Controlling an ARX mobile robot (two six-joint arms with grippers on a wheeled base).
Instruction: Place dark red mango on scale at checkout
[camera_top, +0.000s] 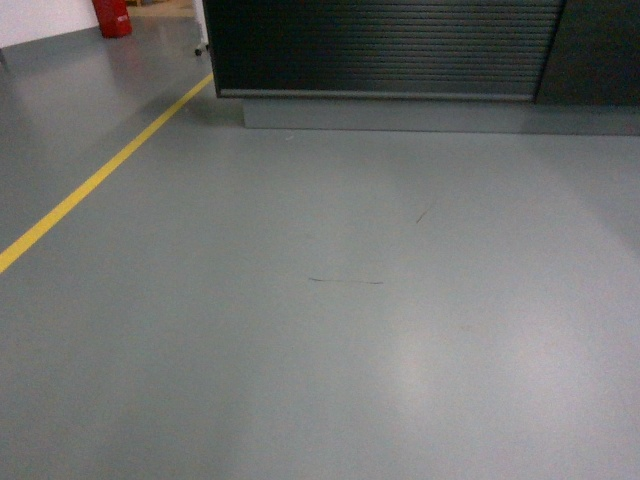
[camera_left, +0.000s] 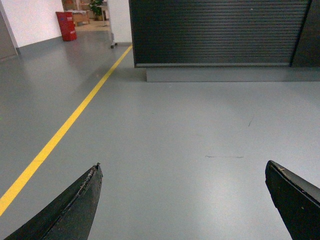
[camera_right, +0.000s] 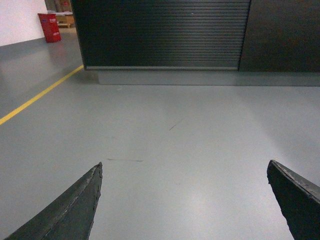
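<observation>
Both grippers wide, checkout ahead

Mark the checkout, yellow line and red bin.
checkout (camera_top: 390, 45), head view, ribbed dark front.
yellow line (camera_left: 65, 127), left wrist view, mid-stripe on floor.
red bin (camera_right: 49, 27), right wrist view, front face.

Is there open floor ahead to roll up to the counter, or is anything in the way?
Bare grey floor runs from the robot to the checkout's grey plinth, bordered left by the yellow line; only faint scuff marks cross it. The one cluttered spot is far left: a red bin. Both claws, left and right, are open and empty. No mango or scale in view.
</observation>
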